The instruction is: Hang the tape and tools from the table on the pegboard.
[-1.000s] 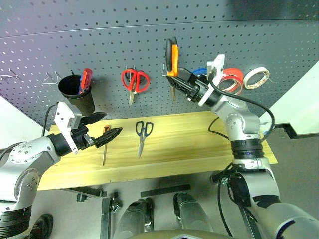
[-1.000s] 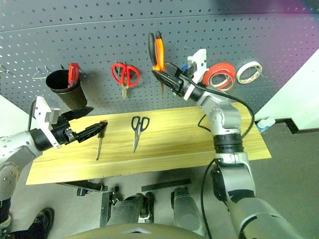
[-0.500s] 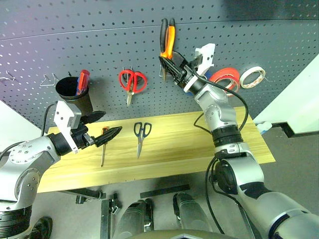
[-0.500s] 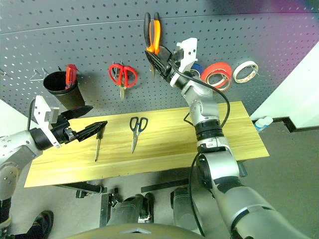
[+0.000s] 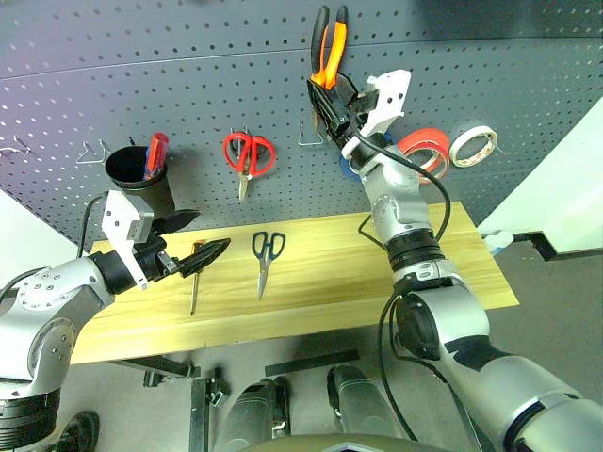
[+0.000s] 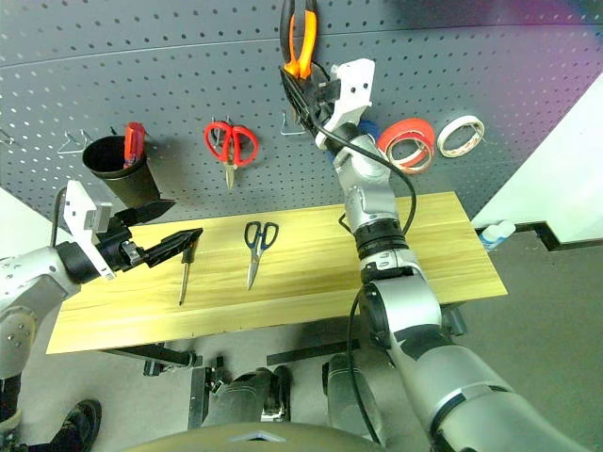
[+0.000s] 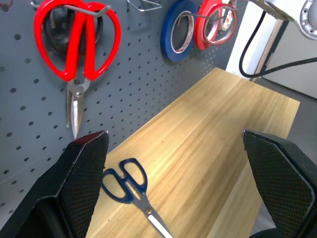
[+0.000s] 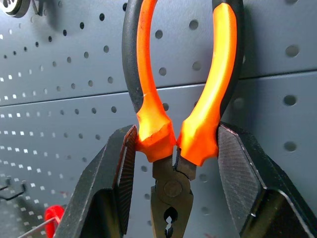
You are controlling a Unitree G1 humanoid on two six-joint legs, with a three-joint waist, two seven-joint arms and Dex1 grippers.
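against perforated grey pegboard [image 5: 188, 75], right pincer [image 5: 330, 99] clamps rubbery curved-handled pliers [image 5: 328, 47].

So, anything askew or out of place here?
Nothing stands out. The right gripper holds the pliers upright against the pegboard; the scissors and screwdriver lie flat on the table.

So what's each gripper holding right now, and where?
Right gripper clamps the pliers at the base of the handles. Left gripper is open, empty.
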